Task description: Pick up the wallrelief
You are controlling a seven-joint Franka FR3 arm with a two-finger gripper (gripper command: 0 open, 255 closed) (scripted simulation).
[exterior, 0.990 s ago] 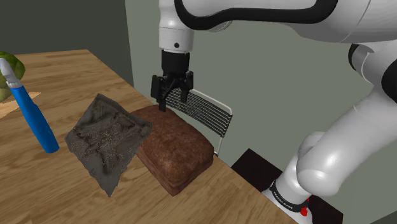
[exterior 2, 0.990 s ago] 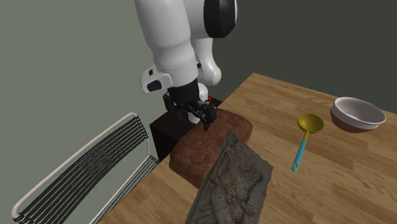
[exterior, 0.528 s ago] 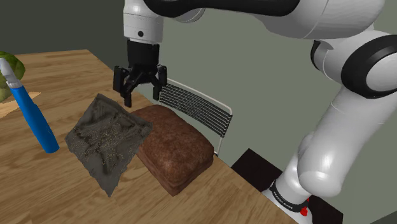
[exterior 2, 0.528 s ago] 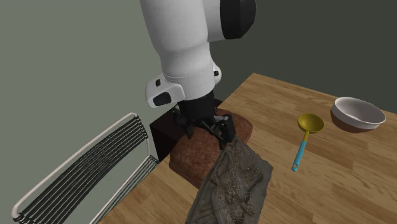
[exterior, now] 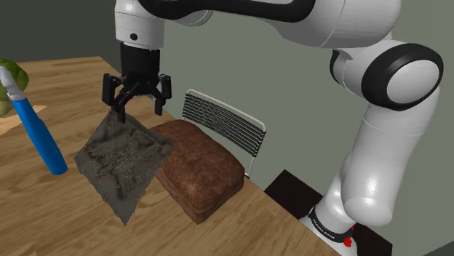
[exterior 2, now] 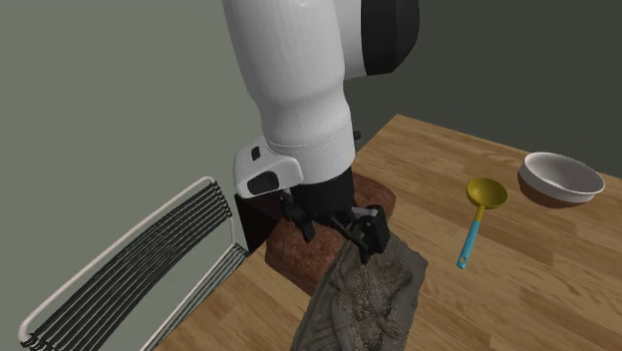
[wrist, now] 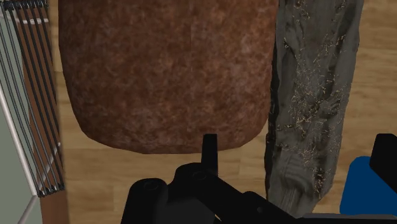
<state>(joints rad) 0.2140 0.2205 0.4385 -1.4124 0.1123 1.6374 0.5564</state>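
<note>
The wall relief is a grey-green, rough-textured slab on the wooden table, leaning tilted against a brown rounded block. My black gripper hangs open just over the relief's upper edge. In the second exterior view the gripper sits at the top of the relief, beside the brown block. In the wrist view the relief runs between the two spread fingers of the gripper, and neither finger touches it; the brown block lies beside it.
A blue handle stands tilted near the relief, with a green thing behind it. A wire-backed chair stands against the table edge by the block. A yellow ladle and a white bowl lie farther along the table.
The gripper has moved toward the shoulder view's left, from above the brown block to over the relief's upper edge, staying open. The relief and block have not moved.
</note>
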